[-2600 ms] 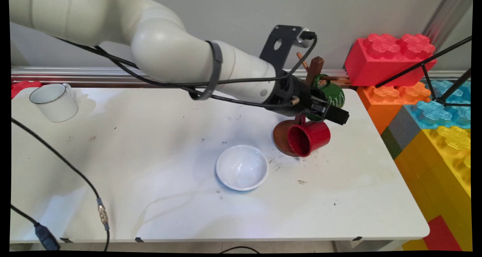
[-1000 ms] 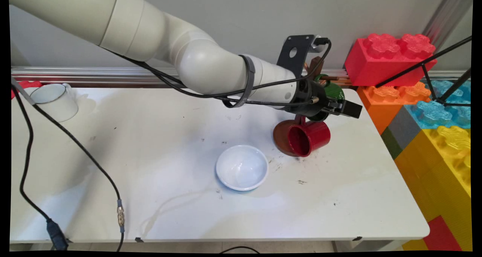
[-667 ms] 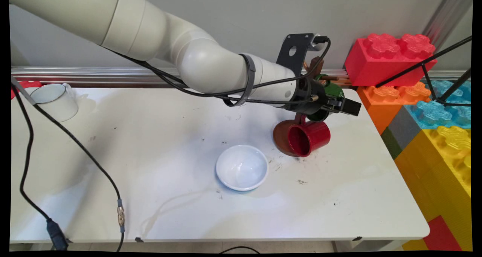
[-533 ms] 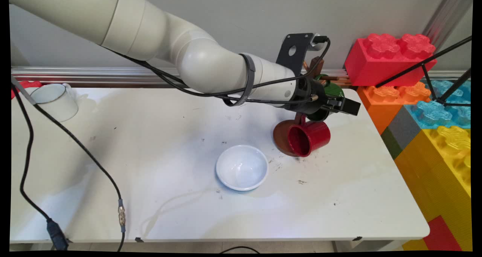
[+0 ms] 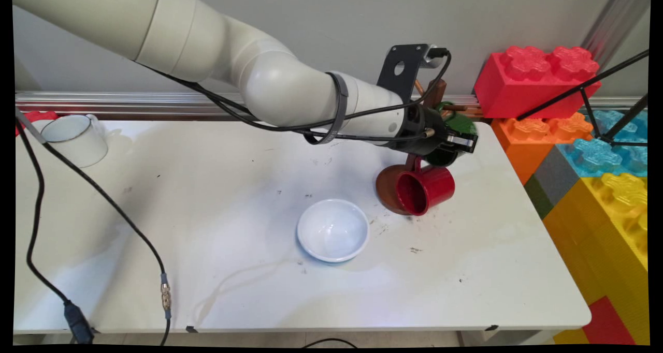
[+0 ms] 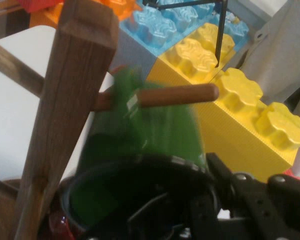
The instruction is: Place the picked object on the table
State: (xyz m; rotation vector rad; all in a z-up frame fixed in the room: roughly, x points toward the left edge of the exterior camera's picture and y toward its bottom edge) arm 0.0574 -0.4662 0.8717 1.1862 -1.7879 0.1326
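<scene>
A green mug [image 5: 458,123] hangs on a wooden mug tree [image 5: 435,91] at the table's far right. My gripper [image 5: 461,142] is at that mug, shut on its rim. In the hand view the green mug [image 6: 150,130] fills the middle, blurred, with its dark rim close to the camera. One finger sits inside it and the other outside, on the gripper's [image 6: 200,202] right side. The tree's post [image 6: 65,115] rises on the left and a peg [image 6: 182,95] crosses the mug. A red mug [image 5: 427,187] hangs lower, over the tree's brown base [image 5: 385,188].
A white bowl [image 5: 333,230] stands mid-table and a white enamel mug [image 5: 75,140] at the far left. Big toy bricks, red [image 5: 536,78] and yellow [image 5: 616,213], line the table's right side, with a black tripod leg [image 5: 585,88] across them. Black cables [image 5: 98,203] hang at the left.
The hand came down a little at the green mug, then drew slightly left. The fingers, spread wide before, have closed in on the green mug's rim.
</scene>
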